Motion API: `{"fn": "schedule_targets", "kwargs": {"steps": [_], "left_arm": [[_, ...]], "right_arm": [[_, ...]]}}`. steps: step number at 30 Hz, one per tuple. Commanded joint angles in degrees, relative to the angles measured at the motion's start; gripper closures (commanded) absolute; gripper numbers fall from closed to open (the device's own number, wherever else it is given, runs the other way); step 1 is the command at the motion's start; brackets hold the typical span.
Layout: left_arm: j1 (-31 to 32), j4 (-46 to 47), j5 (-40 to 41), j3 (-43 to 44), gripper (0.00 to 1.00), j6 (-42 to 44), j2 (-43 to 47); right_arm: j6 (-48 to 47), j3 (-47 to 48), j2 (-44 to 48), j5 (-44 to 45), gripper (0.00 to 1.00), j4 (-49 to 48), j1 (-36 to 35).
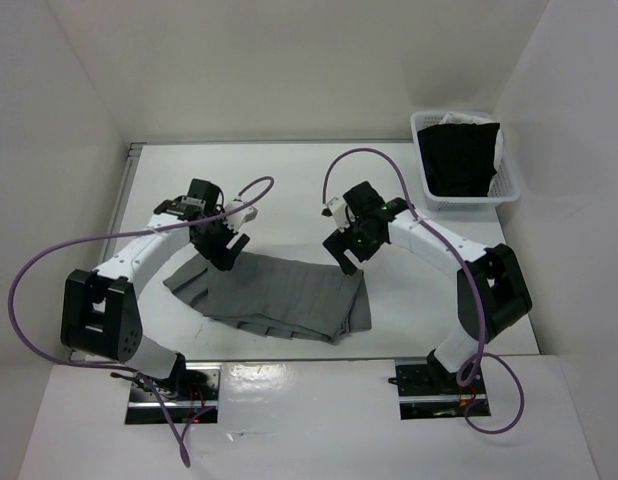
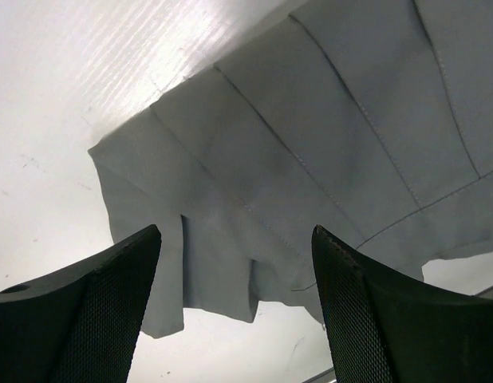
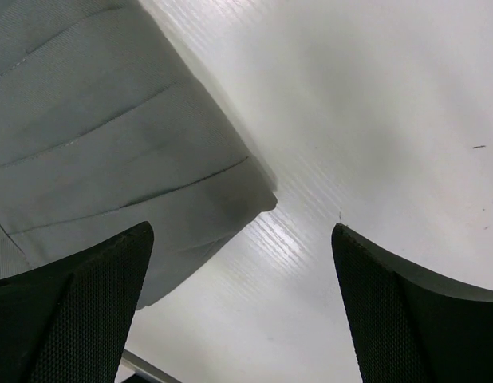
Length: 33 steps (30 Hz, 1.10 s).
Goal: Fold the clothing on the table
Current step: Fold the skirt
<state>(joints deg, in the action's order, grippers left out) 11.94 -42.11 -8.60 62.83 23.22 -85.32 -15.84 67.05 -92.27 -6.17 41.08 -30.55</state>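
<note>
My left gripper (image 1: 225,252) hangs over the far left edge of the skirt (image 1: 279,298), jaws wide apart with nothing between them. My right gripper (image 1: 347,258) hangs over the skirt's far right corner, jaws just as wide, holding nothing. The skirt lies on the table (image 1: 289,180) as a wide grey band, pleats showing. Beyond the skirt, to its far right, a basket (image 1: 511,190) holds a black garment (image 1: 459,158).

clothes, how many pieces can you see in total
2. The grey skirt lies in the middle of the table, near its front edge. A black garment sits in the white basket at the far right corner. More pieces may be hidden beneath it there.
</note>
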Motion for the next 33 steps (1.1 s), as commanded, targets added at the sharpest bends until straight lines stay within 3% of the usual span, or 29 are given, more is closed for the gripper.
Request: {"fn": "schedule_targets", "kwargs": {"steps": [1, 7, 12, 17, 26, 33], "left_arm": [[1.41, 1.33, 4.8, 0.01, 0.17, -3.01, -0.64], [2.65, -0.34, 10.44, -2.0, 0.17, -1.61, 1.9], [2.65, -1.4, 12.38, -3.41, 0.13, 0.16, 4.11], [-1.57, -2.45, 12.38, 0.45, 0.05, -2.74, 6.22], [-8.07, -3.86, 4.13, 7.21, 0.01, -12.58, 3.76], [-16.77, -1.05, -7.47, 8.63, 0.01, -16.19, 4.28]], "right_arm": [[0.55, -0.43, 1.3, -0.76, 0.04, -2.33, -0.48], [-4.36, 1.42, 3.49, -8.59, 0.02, 3.12, -1.35], [-7.71, -1.38, 4.11, -8.07, 0.02, 4.62, -7.59], [-8.25, -1.92, 2.19, -5.17, 0.02, 4.72, -15.24], [-7.54, 0.45, -7.12, -0.6, 0.02, 1.29, -20.96], [-6.31, 6.6, -8.27, 0.46, 0.02, -0.3, -22.71]]}}
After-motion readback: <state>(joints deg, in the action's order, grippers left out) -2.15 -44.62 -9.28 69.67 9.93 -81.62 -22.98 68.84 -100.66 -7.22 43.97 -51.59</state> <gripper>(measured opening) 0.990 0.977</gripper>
